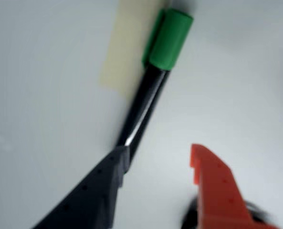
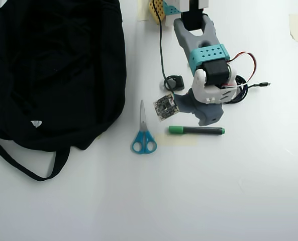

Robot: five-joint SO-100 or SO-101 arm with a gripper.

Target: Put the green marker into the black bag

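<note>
Reach step: gripper [image 1: 158, 160] above the marker [image 1: 148, 98], jaws spread (nothing pinched); next, straddle the barrel, close, carry to the bag [image 2: 58, 70].

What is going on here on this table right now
A single robot arm is reaching down over the green marker, which lies flat on the white table. In the wrist view its claw is open, one finger beside the barrel, not yet gripping. The black bag sits off to the left in the overhead view, with blue scissors between them.
</note>
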